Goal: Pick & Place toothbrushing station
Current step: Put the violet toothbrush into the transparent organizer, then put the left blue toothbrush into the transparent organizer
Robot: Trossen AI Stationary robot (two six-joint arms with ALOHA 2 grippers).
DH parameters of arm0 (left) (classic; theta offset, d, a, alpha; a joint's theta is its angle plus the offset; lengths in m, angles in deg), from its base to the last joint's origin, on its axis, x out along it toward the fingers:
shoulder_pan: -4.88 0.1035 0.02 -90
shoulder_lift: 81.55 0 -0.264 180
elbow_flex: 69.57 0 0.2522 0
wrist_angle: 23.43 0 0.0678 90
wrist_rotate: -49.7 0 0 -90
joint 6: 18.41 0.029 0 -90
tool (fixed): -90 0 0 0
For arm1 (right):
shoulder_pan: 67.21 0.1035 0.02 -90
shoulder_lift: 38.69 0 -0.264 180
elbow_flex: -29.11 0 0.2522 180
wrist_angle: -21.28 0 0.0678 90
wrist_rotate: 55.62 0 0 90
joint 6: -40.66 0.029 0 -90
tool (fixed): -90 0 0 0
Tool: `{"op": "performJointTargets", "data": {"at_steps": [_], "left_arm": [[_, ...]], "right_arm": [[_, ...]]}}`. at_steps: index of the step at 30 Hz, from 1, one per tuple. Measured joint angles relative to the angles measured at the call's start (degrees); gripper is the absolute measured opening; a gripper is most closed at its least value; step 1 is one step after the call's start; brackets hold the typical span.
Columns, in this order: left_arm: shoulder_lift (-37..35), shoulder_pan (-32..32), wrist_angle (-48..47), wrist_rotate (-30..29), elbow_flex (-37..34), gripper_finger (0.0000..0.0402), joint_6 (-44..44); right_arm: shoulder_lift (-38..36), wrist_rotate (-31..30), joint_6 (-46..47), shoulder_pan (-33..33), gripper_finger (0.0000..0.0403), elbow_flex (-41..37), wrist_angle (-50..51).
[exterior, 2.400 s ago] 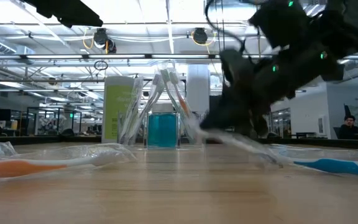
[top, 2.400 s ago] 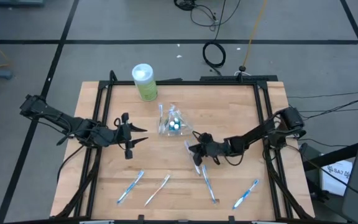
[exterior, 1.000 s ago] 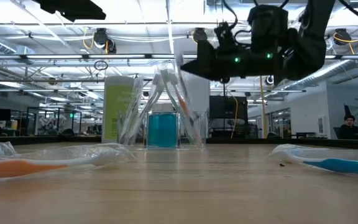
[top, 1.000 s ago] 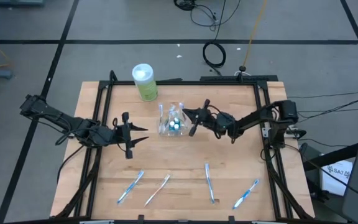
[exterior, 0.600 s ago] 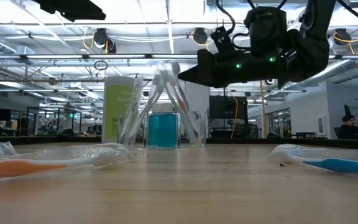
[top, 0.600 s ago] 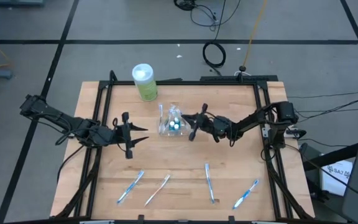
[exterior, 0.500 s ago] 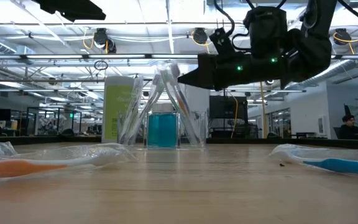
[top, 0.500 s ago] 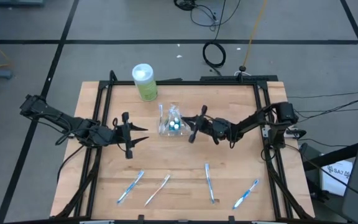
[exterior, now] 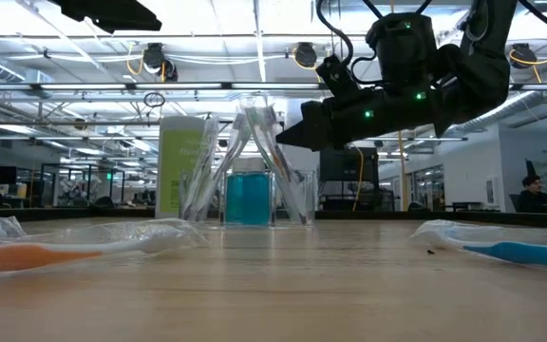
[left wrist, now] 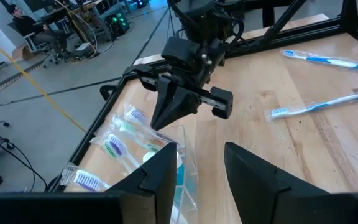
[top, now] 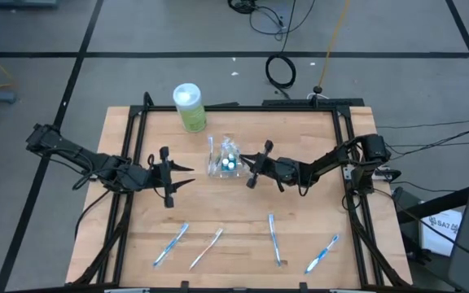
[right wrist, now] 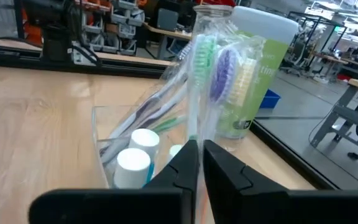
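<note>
A clear holder (top: pixel 225 159) with a blue insert stands at the table's middle back, with several wrapped toothbrushes (right wrist: pixel 219 74) leaning in it. My right gripper (top: pixel 252 168) hovers just right of the holder (exterior: pixel 250 171) and points at it. In the right wrist view its fingers are shut on the handle of a wrapped toothbrush (right wrist: pixel 194 93), whose green head stands up against the holder (right wrist: pixel 114 134). My left gripper (top: pixel 169 177) waits open to the left of the holder, with nothing between its fingers (left wrist: pixel 160 168).
A green bottle (top: pixel 190 107) with a white cap stands behind the holder. Several wrapped toothbrushes lie near the front edge, among them a blue one (top: pixel 169 244), an orange one (top: pixel 206 248) and another blue one (top: pixel 322 254). A black frame (top: pixel 129 146) borders the table.
The right gripper has tipped nose-down and sunk a little beside the holder, still on the toothbrush it lifted from the table earlier. The left arm has not moved.
</note>
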Motion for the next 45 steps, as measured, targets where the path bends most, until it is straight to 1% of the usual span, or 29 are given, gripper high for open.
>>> {"op": "performJointTargets", "data": {"at_steps": [5,11,16,21,26,29,31,34,37,39,42,45], "left_arm": [[0.0,0.0,0.0,0.0,0.0,0.0141,-0.1],[0.0,0.0,0.0,0.1,0.0,0.0141,-1.3],[0.0,0.0,0.0,0.1,0.0,0.0141,-2.5],[0.0,0.0,-0.2,0.2,0.0,0.0141,-6.3],[0.0,0.0,-0.3,0.4,0.0,0.0141,-14.4],[0.3,0.0,-1.1,3.8,0.0,0.0141,-20.4],[2.0,-0.5,-1.5,6.4,0.0,0.0140,-23.6],[5.9,-2.6,-1.9,7.5,0.0,0.0140,-28.0],[11.3,-4.8,-1.7,8.0,0.0,0.0140,-32.9],[15.3,-6.2,-2.0,9.9,0.0,0.0140,-36.5],[20.6,-8.3,-2.5,14.0,0.0,0.0140,-44.4],[24.7,-10.6,-3.4,16.1,0.0,0.0140,-54.1]], "right_arm": [[0.0,0.0,-1.2,0.0,0.0056,0.0,0.0],[-1.6,0.0,0.3,0.0,0.0122,0.0,1.3],[-5.8,0.0,0.8,0.2,0.0171,-0.1,5.1],[-11.5,0.0,0.8,1.6,0.0201,0.0,11.3],[-16.7,0.1,0.7,3.4,0.0215,0.0,15.0],[-19.3,0.1,-1.3,4.3,0.0217,0.0,15.5],[-20.9,0.2,-3.4,4.7,0.0216,0.0,15.6],[-22.3,0.2,-6.1,4.9,0.0214,0.0,16.1],[-23.1,0.2,-8.6,4.7,0.0211,0.0,16.0],[-23.3,0.2,-10.9,4.4,0.0211,0.0,16.1],[-23.4,0.2,-13.8,3.8,0.0212,0.0,16.0],[-23.4,0.2,-15.9,3.2,0.0212,0.0,15.6]]}}
